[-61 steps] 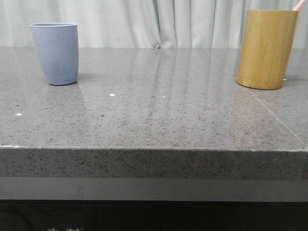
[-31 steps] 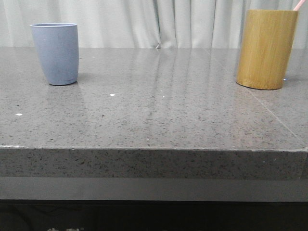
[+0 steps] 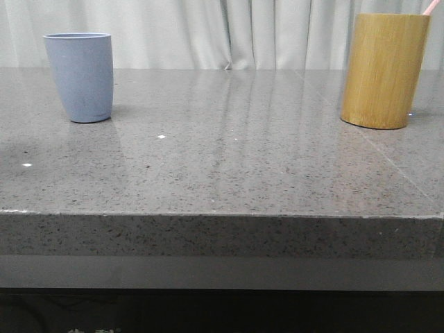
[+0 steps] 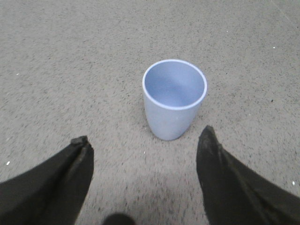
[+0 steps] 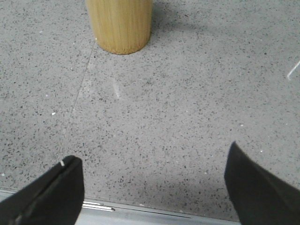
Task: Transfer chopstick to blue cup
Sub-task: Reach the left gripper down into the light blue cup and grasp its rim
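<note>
The blue cup [image 3: 80, 76] stands upright and empty at the far left of the grey stone table [image 3: 222, 159]; it also shows in the left wrist view [image 4: 173, 98]. A pale pink chopstick tip [image 3: 432, 7] sticks out of the tall bamboo cylinder [image 3: 383, 69] at the far right; the rest is hidden inside. The left gripper [image 4: 143, 140] is open and empty, just short of the blue cup. The right gripper [image 5: 154, 161] is open and empty over the table's front edge, well short of the bamboo cylinder [image 5: 119, 23]. Neither gripper shows in the front view.
A pale curtain [image 3: 208, 31] hangs behind the table. The table's front edge [image 3: 222, 215] runs across the front view and shows in the right wrist view [image 5: 140, 213]. A tile seam [image 5: 77, 93] runs along the surface near the cylinder.
</note>
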Controlling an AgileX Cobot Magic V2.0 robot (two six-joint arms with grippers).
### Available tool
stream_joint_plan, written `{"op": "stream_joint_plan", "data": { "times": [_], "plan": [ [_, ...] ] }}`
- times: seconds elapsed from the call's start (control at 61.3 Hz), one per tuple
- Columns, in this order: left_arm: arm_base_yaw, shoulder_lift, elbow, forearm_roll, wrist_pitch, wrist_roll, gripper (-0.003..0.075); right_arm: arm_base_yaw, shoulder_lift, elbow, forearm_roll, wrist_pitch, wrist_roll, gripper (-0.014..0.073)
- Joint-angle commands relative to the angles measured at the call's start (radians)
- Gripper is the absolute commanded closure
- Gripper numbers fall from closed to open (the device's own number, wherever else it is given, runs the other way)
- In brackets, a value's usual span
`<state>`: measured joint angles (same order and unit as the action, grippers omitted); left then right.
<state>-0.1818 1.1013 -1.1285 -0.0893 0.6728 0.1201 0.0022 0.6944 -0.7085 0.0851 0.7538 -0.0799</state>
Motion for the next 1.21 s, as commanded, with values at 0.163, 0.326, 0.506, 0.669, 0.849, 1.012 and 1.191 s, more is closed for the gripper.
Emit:
{"op": "stream_joint_plan", "data": {
  "times": [0.163,0.326,0.506,0.669,0.849,1.012,1.191],
  "plan": [
    [-0.012,0.242,-0.258,0.008,0.052,0.002,0.0246,-0.001,0.002,-0.034,-0.003,-0.056,-0.002,-0.0027],
    [-0.012,0.399,-0.416,0.009,0.167,0.002,0.0246,-0.001,0.002,-0.034,-0.003,-0.056,-0.002,-0.0027],
    [-0.012,0.543,-0.551,0.011,0.249,0.002,0.0246,-0.001,0.002,-0.034,-0.003,-0.056,-0.002,-0.0027],
    [-0.012,0.639,-0.641,0.011,0.299,0.002,0.0246,-0.001,0.002,-0.034,-0.002,-0.056,-0.002,-0.0027],
    [-0.012,0.703,-0.71,0.004,0.362,-0.001,0.0306,-0.001,0.002,-0.034,-0.002,-0.055,-0.002,-0.0027],
    [-0.012,0.727,-0.717,0.004,0.372,-0.001,0.0429,-0.001,0.002,-0.034,-0.002,-0.055,-0.002,-0.0027],
    [-0.012,0.731,-0.717,0.002,0.361,-0.001,0.0568,-0.001,0.002,-0.034,-0.002,-0.055,-0.002,-0.0027]
  ]
}}
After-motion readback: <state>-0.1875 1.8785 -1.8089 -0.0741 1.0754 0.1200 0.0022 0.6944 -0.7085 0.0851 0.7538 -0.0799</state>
